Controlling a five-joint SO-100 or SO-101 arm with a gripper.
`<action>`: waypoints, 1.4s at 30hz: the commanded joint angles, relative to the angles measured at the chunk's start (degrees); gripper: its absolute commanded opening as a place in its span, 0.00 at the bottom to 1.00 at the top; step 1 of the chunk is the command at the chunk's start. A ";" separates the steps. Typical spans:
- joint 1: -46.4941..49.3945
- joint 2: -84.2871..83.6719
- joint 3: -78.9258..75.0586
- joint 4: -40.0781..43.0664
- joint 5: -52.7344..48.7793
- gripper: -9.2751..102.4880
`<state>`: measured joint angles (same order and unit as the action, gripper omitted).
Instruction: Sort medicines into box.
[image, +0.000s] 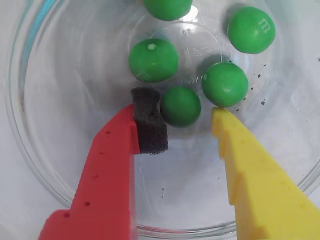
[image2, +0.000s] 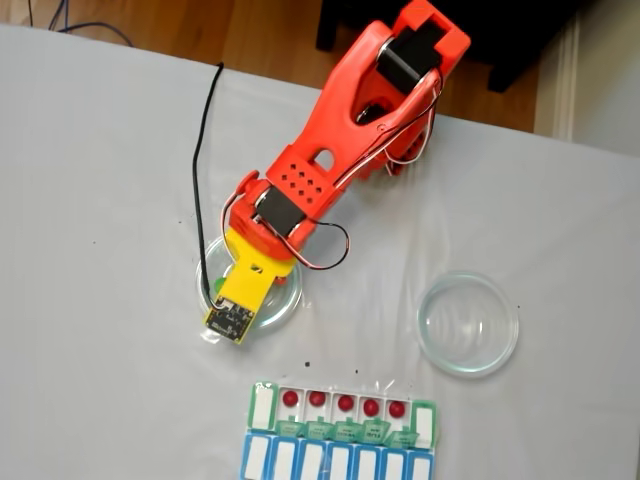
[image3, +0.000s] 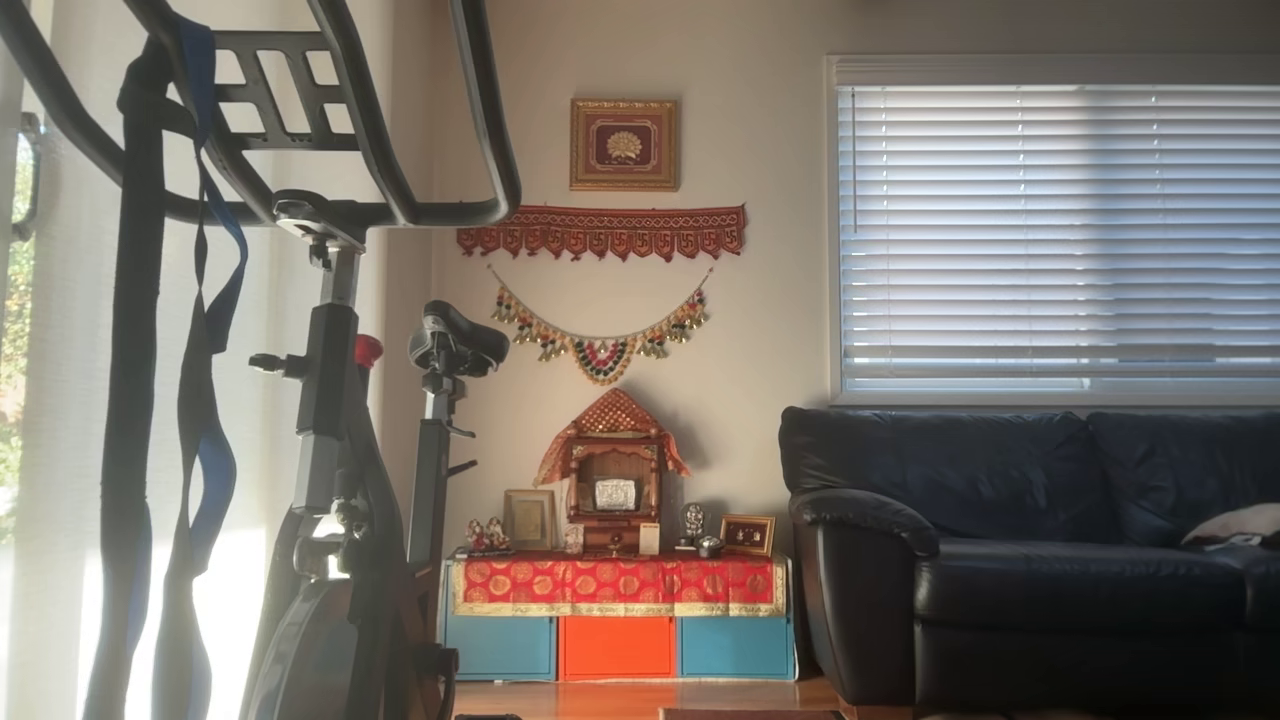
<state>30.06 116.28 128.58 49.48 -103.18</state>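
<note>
A green medicine sits between the spread fingers of the released hand (image: 182, 120), low centre of the wrist view. Round balls could roll off the foam pad (image: 148, 127) or skid across the dish (image: 60, 165) as it closes.

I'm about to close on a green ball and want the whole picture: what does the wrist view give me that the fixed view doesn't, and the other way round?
Wrist view: five green balls in the dish, the nearest one lying between the open fingers of the gripper, beside the dark foam pad on the red finger.

Fixed view: the green-lidded box with five red balls, one per compartment, a second clear dish, and the blue-lidded row.

Both: the clear dish under the gripper, and the white table.
</note>
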 joint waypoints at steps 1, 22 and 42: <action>-0.62 0.62 -0.09 -1.76 -0.70 0.22; -1.41 2.02 2.02 -2.64 0.00 0.14; 0.53 0.70 -29.97 46.58 11.34 0.10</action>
<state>31.46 116.37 107.58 90.62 -95.45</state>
